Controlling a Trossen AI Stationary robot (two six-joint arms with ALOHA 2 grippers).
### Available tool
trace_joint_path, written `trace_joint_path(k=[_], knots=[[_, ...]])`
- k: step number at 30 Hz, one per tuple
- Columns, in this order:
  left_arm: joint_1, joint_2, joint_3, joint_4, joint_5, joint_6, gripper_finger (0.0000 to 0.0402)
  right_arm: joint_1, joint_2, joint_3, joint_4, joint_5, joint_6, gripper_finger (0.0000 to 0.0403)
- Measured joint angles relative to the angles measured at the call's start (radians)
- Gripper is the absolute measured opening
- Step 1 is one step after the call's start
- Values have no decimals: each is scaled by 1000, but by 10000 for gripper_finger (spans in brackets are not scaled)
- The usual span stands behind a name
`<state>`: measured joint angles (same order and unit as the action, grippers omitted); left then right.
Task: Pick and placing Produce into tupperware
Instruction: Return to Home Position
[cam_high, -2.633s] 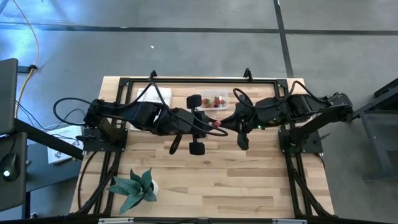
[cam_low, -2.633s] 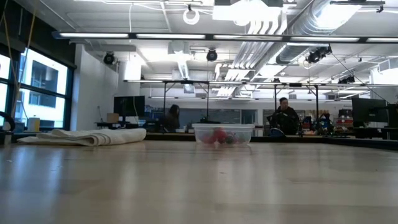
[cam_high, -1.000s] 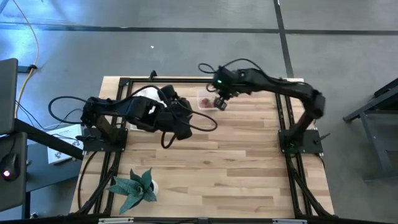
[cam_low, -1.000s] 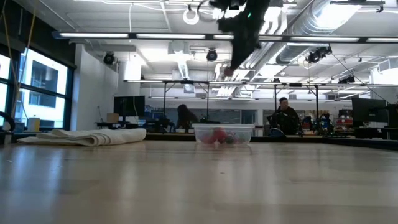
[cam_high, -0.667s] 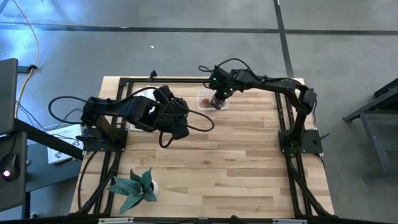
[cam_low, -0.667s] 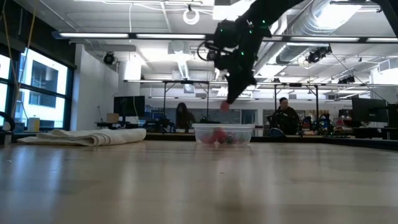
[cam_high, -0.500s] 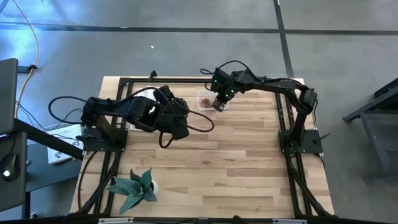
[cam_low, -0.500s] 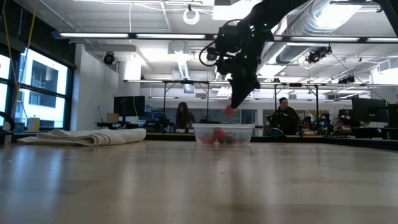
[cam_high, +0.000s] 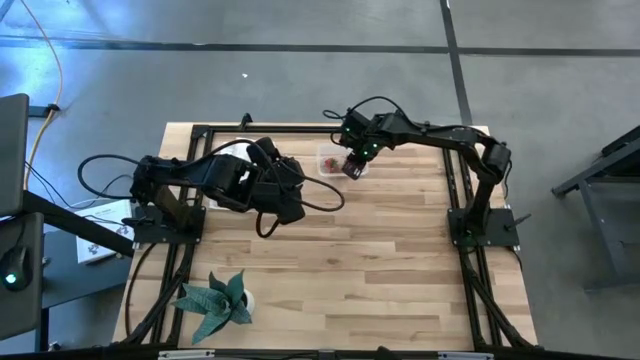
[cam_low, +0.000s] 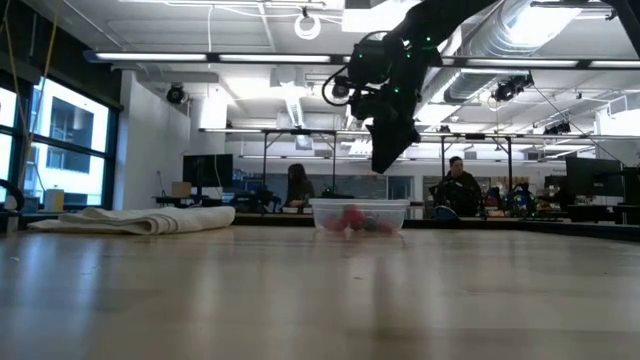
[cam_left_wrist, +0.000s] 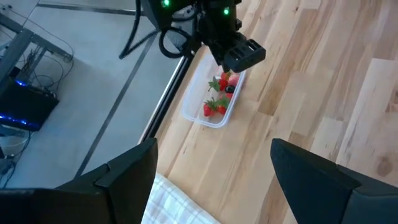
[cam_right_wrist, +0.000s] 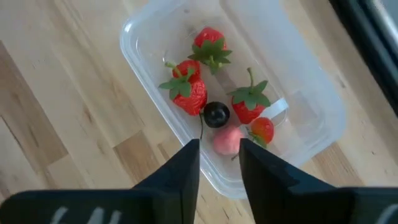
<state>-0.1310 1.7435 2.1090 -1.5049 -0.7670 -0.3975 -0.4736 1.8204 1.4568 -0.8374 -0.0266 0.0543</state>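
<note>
— Where's the produce (cam_right_wrist: 249, 107) at this moment?
— All in the tupperware (cam_right_wrist: 283, 68), far as I can see. There are red strawberries (cam_right_wrist: 189, 93) with green caps, one dark round berry (cam_right_wrist: 216, 115), and a pink piece (cam_right_wrist: 225, 138) just beside it. Six or seven in all, I'd say; they overlap, so I won't swear to the count.
— And the tupperware itself?
— Flat on the tabletop (cam_high: 400, 260), at the far edge near the middle, just beside the black frame rail (cam_left_wrist: 166, 102).
— Right gripper?
— The right gripper (cam_right_wrist: 219, 144) hangs over one end of the tupperware, fingers parted only narrowly, nothing between them. Through the gap you see the pink piece lying inside.
— So it's due to go home. How should it do that?
— Straight up first, I reckon, clear of the rim, then swing back. The tupperware looks light, and a finger clipping the wall could drag or tip it.
— The other arm?
— The left gripper (cam_left_wrist: 212, 152) waits over mid-tabletop, spread wide and empty, well apart from the tupperware.
— Anything else about?
— A white folded cloth (cam_low: 140, 220) off to one side, and a green plant (cam_high: 215, 300) at the near edge.
</note>
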Motion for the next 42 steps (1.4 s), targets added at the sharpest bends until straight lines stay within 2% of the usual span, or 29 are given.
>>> trace_joint_path(k=[3,6,9,12,14,16,20,22,25,29,34,39,41,42], knots=[[0,0,-1,-1,0,30,299,0,-52,0,-1,17,16,108],[0,0,-18,-10,-20,41,298,6,-160,0,-2,21,18,100],[0,-16,-65,-8,-65,23,298,17,-310,0,-4,26,10,79],[0,-77,-169,47,-80,14,298,28,-482,0,-18,22,7,39],[1,-150,-280,144,-82,5,298,37,-600,0,-35,23,5,11],[1,-252,-430,274,-80,1,299,53,-714,1,-48,26,17,8],[7,-509,-798,655,-33,48,299,106,-905,0,-69,44,40,2],[27,-639,-996,887,28,107,298,140,-982,-29,-42,68,52,1],[80,-805,-1271,1209,144,180,299,185,-1108,-167,52,79,69,0],[174,-963,-1540,1435,248,147,298,216,-1286,-473,239,76,119,0],[252,-1084,-1708,1496,309,110,298,220,-1535,-795,455,33,209,0],[348,-1202,-1804,1498,367,77,298,220,-1811,-965,485,63,279,0],[383,-1251,-1838,1498,409,71,298,219,-1816,-991,488,80,305,0],[399,-1276,-1854,1500,427,66,298,219,-1810,-995,428,83,305,0]])
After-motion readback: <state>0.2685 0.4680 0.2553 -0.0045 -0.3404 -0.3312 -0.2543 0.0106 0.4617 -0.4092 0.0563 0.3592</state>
